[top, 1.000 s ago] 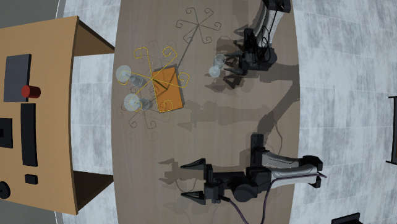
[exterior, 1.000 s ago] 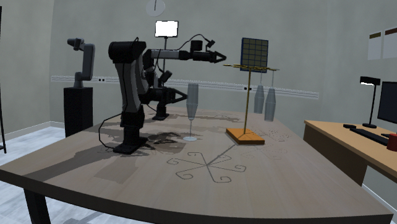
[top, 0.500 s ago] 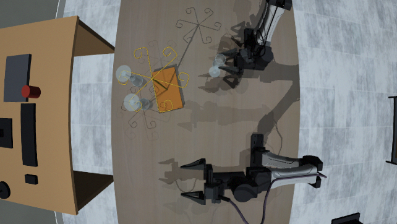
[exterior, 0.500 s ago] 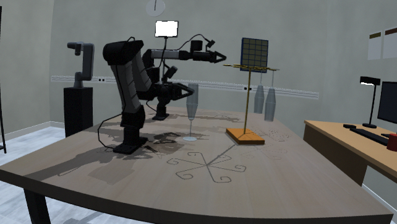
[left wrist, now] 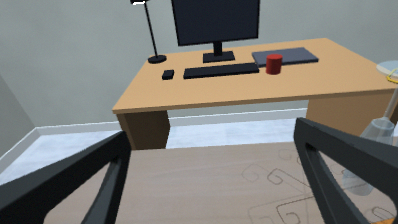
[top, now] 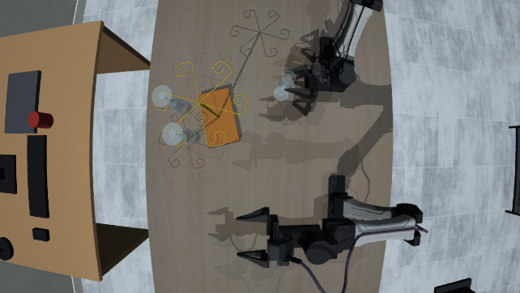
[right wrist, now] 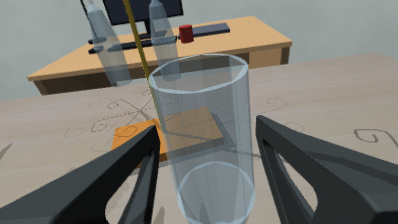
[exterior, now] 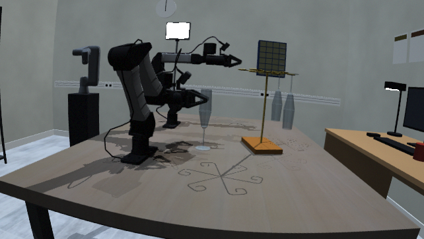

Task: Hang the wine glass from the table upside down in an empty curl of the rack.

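My right gripper (top: pixel 296 80) (exterior: pixel 207 99) (right wrist: pixel 206 129), nearer than my left, has its 2 fingers apart on either side of the clear, tall-bowled wine glass (top: pixel 288 77) (exterior: pixel 205 117) (right wrist: pixel 215 135). The glass stands upright, long axis vertical, inward from the counter's (top: pixel 194 251) (exterior: pixel 165 204) (left wrist: pixel 200 190) (right wrist: pixel 325 90) arm-side edge. I judge level closing comes next. Beyond, toward the far edge, stands the yellow wire rack (top: pixel 198 103) (exterior: pixel 264 112) (left wrist: pixel 391 78) (right wrist: pixel 140 50).

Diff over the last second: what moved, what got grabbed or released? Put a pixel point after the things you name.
The right pincer (top: pixel 297 82) (exterior: pixel 206 99) (right wrist: pixel 206 129) advanced toward the rack, bringing its fingers around the upright glass (top: pixel 287 78) (exterior: pixel 205 107) (right wrist: pixel 210 115). Nothing visibly grasped or released. Unchanged: that glass, the rack (top: pixel 233 117) (exterior: pixel 264 112), both hanging glasses (exterior: pixel 276 105) (exterior: pixel 288 110), left pincer (top: pixel 253 237) (exterior: pixel 240 61).
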`<state>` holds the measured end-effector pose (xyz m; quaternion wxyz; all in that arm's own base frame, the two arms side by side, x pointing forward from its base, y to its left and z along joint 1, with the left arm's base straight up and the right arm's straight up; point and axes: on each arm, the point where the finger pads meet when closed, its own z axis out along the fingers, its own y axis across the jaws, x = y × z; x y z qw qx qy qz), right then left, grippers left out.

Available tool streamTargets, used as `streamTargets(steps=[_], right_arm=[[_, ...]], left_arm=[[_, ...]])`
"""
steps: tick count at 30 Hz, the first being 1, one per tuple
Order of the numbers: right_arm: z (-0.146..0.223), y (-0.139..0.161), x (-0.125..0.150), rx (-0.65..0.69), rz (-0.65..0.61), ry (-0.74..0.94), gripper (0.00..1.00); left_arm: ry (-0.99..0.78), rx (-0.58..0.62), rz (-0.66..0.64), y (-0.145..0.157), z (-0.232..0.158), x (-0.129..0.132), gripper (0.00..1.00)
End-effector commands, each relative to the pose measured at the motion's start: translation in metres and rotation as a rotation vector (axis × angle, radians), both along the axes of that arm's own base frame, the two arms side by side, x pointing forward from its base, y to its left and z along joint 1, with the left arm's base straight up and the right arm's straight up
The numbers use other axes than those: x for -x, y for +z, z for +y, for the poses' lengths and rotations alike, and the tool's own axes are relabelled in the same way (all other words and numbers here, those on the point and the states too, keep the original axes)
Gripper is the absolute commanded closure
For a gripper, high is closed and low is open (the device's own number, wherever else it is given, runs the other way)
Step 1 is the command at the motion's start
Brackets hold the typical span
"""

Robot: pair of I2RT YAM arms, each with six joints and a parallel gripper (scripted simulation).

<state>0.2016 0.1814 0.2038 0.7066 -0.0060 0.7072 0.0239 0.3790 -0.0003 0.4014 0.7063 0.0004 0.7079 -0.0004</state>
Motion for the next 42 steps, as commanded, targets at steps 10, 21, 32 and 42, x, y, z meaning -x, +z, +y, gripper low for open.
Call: streamTargets(steps=[10,21,32,42], right_arm=[[0.003,0.007,0.002,-0.025,0.004,0.016,0.37],[0.002,0.005,0.000,-0.015,0.005,0.004,1.00],[0.001,0.010,0.000,-0.027,0.003,0.001,1.00],[0.001,0.017,-0.001,-0.040,-0.002,-0.005,1.00]], left_arm=[[-0.007,-0.006,-0.048,0.019,-0.002,0.003,0.00],[-0.007,-0.006,-0.048,0.019,-0.002,0.003,0.00],[-0.007,-0.006,-0.048,0.019,-0.002,0.003,0.00],[-0.007,-0.006,-0.048,0.019,-0.002,0.003,0.00]])
